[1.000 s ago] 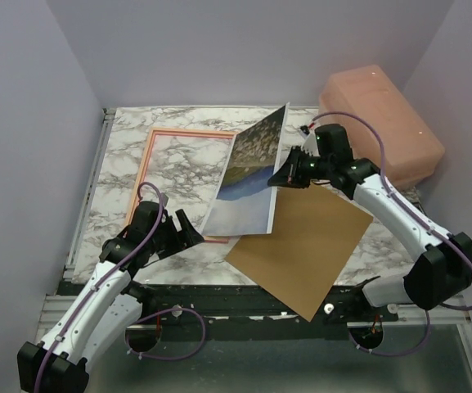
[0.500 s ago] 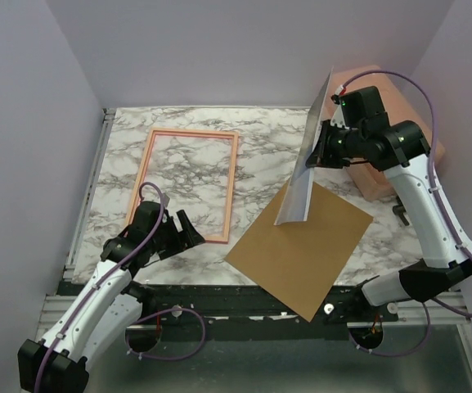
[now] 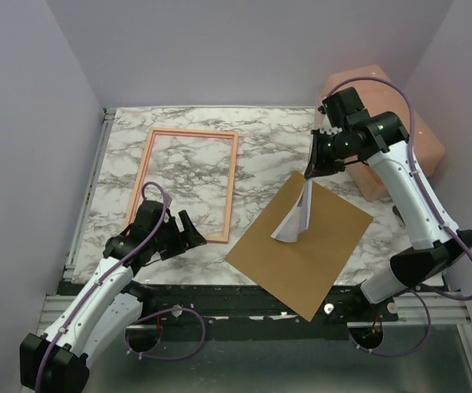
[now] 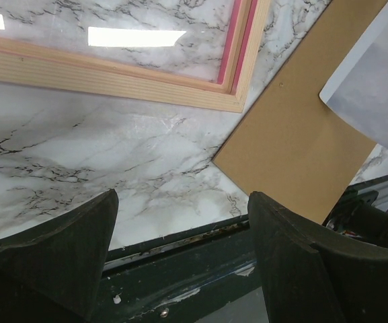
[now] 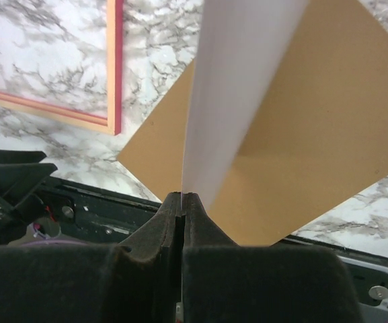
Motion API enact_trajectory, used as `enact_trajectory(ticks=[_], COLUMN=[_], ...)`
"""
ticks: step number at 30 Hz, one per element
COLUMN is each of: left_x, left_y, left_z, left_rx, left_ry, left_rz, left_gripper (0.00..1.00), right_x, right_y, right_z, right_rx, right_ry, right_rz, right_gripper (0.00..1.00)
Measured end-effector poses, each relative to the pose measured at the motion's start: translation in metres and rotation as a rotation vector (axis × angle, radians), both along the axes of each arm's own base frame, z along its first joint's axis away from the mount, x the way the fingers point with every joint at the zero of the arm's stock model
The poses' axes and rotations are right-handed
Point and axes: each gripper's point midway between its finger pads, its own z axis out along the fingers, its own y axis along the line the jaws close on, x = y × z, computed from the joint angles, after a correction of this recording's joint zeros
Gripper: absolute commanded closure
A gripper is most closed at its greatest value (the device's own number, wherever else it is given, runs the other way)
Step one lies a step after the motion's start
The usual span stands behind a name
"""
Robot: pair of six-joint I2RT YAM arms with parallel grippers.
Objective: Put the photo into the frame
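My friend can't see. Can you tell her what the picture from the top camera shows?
The right gripper pinches the photo, which hangs down over a brown backing board on the marble table. The left gripper is open, beside the near corner of the empty frame lying flat.

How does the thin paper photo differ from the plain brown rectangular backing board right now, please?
The thin paper photo hangs nearly upright, pinched at one edge by the shut right gripper; the plain brown rectangular backing board lies flat on the marble table. The photo shows a pale back and bends slightly; the board is uniform brown and flat. Both are thin sheets, outside the pink-and-tan picture frame.
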Motion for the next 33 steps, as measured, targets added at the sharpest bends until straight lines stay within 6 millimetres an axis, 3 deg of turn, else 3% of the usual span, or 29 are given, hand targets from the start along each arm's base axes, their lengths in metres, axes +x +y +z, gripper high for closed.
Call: enact_trajectory(ticks=[4, 9, 20, 26, 27, 31, 33], left_x=[0.0, 0.0, -0.001, -0.002, -0.002, -0.003, -0.004], left_y=[0.0, 0.0, -0.001, -0.001, -0.001, -0.001, -0.002], left_z=[0.0, 0.0, 0.001, 0.002, 0.001, 0.0, -0.001], left_rx=[-0.001, -0.001, -0.005, -0.011, -0.011, -0.017, -0.021], left_ry=[0.001, 0.001, -0.002, -0.008, -0.008, -0.001, 0.002], left_rz=[-0.001, -0.001, -0.003, -0.004, -0.004, -0.003, -0.004], left_gripper=[0.21, 0.21, 0.21, 0.21, 0.21, 0.21, 0.21], right_x=[0.002, 0.002, -0.017, -0.029, -0.03, -0.03, -0.031], right_y=[0.013, 0.045, 0.139, 0.176, 0.18, 0.192, 0.197], right_z=[-0.023, -0.042, -0.097, -0.137, -0.144, -0.169, -0.178], right_rx=[-0.019, -0.027, -0.026, -0.031, -0.031, -0.022, 0.0], right_ry=[0.071, 0.104, 0.176, 0.216, 0.221, 0.241, 0.249], right_rz=[0.034, 0.113, 0.302, 0.345, 0.344, 0.323, 0.316], right_gripper=[1.0, 0.99, 0.96, 0.91, 0.89, 0.51, 0.39])
